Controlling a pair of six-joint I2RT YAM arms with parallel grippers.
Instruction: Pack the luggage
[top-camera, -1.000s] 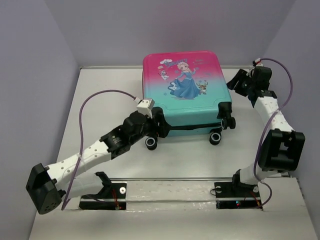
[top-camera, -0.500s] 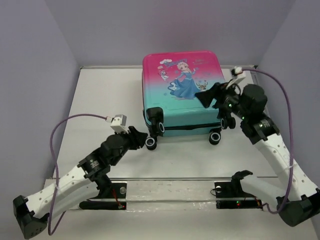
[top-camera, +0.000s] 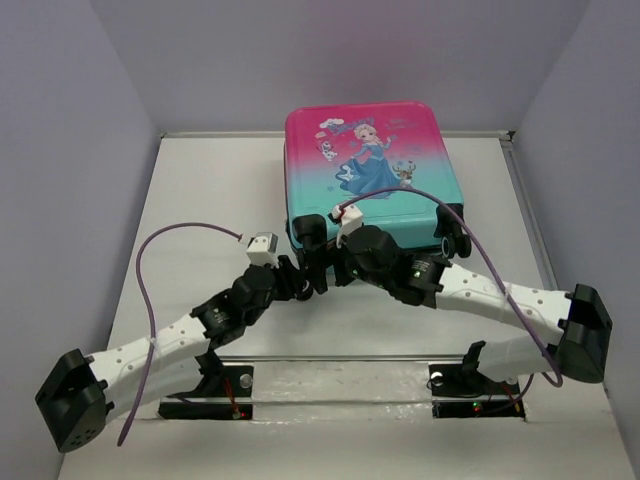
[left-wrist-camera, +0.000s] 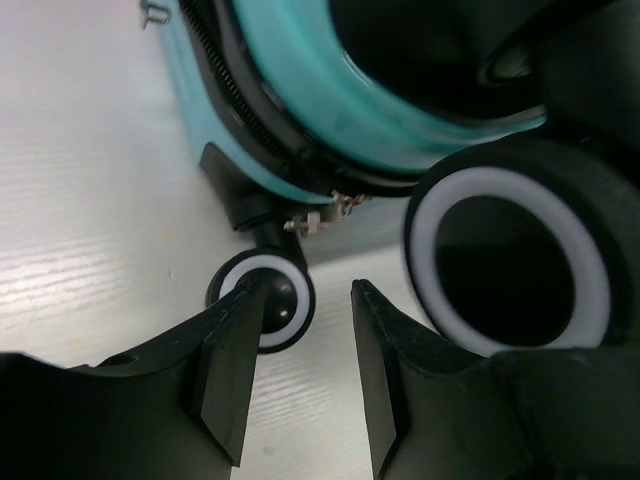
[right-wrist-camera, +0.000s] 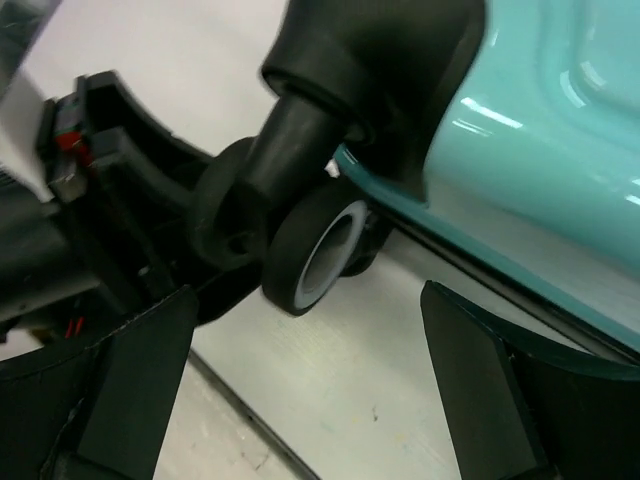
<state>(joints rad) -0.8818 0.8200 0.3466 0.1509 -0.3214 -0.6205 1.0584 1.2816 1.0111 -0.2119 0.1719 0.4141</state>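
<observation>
Glossy hard-shell luggage (top-camera: 365, 170) lies flat at the counter's far edge. Left gripper (left-wrist-camera: 307, 300) is narrowly parted and empty. Right gripper (right-wrist-camera: 305, 300) gapes wide, seemingly straddling a round rubbery wheel (right-wrist-camera: 322, 252).

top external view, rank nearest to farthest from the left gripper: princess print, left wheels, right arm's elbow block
From the left gripper:
1. left wheels, just beyond its fingertips, at the near-left corner of the luggage.
2. princess print, farther back on the shell's top.
3. right arm's elbow block, far right, near edge.
</observation>
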